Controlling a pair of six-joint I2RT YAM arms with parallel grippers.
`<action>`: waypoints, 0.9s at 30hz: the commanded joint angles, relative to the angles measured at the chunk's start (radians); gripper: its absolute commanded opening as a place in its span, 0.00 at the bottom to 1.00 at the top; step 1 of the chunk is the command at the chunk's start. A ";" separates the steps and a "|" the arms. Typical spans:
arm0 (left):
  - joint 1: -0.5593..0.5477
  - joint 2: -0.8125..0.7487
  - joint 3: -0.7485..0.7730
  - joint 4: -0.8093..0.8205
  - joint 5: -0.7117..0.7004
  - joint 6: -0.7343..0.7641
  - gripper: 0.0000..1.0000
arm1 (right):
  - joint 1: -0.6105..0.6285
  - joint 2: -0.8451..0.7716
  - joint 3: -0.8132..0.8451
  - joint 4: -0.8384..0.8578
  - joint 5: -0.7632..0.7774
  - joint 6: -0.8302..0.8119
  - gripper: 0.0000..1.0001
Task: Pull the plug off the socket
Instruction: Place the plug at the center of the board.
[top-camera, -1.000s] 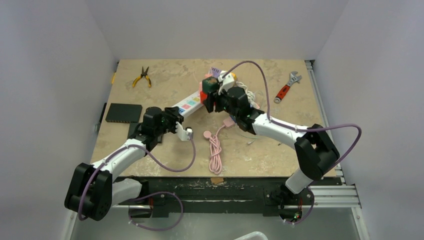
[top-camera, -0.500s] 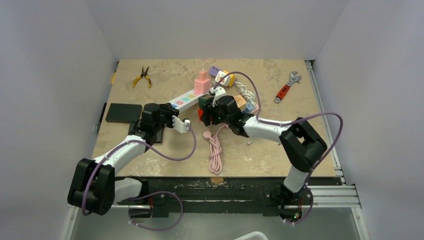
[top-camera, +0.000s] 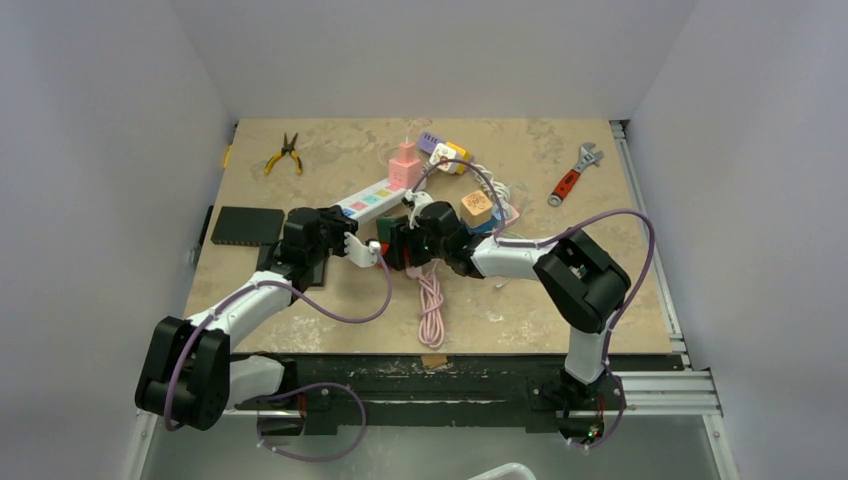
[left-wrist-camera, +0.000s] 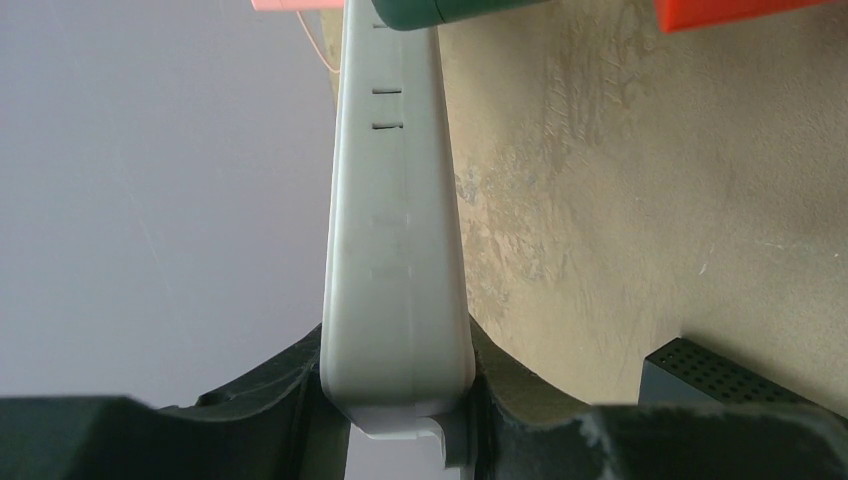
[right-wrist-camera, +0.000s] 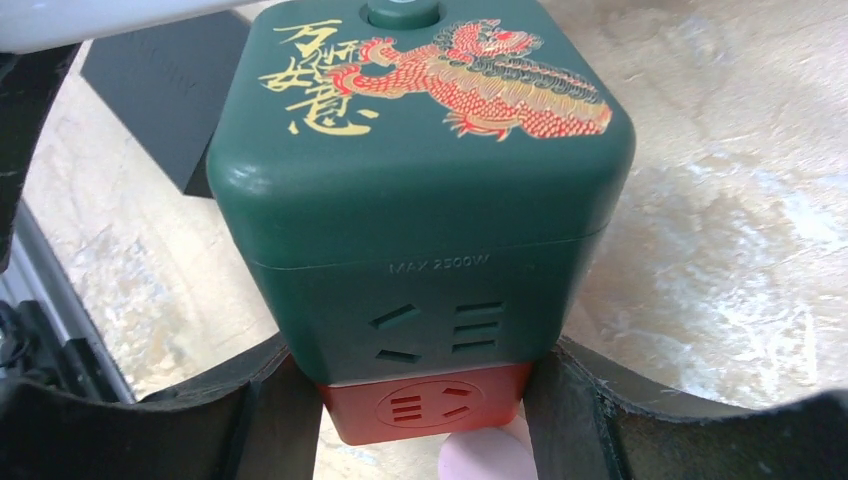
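Green cube plug (right-wrist-camera: 420, 180), with a gold-and-red dragon on top and a red base (right-wrist-camera: 425, 415), is sitting between the fingers of your right claw (right-wrist-camera: 420, 395), which is clamping its two sides and holding it firmly. In the overhead view it is showing near the middle of the table (top-camera: 520, 290), just beside your left claw (left-wrist-camera: 397, 395) and close to the coiled pink cable (top-camera: 430, 300). Your left claw is gripping the near end of the white power strip (left-wrist-camera: 395, 250), its jaws pressing against both long sides and bracing the strip. Judging from above, the green cube plug is standing apart from the strip's socket face, so the pull itself is looking done. The wrist views are less clear: one is showing a green edge overlapping the strip, the other a white surface right by the cube's far face. You are not getting a sight of the prongs, so I cannot tell for certain that they are free. A pink plug (top-camera: 404, 165) is standing in the strip's far end; the task is not saying whether that one is also meant to come off. What is looking left for you is letting go of the cube and of the strip.
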 joint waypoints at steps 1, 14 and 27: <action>0.019 0.006 0.003 -0.037 -0.060 0.016 0.00 | 0.004 -0.026 -0.026 0.082 -0.123 0.092 0.07; 0.019 -0.007 0.008 -0.042 -0.045 0.026 0.00 | 0.004 -0.139 -0.161 -0.080 -0.054 0.047 0.93; 0.019 -0.029 0.009 -0.062 -0.037 0.030 0.00 | -0.083 -0.208 -0.252 -0.144 -0.021 0.070 0.98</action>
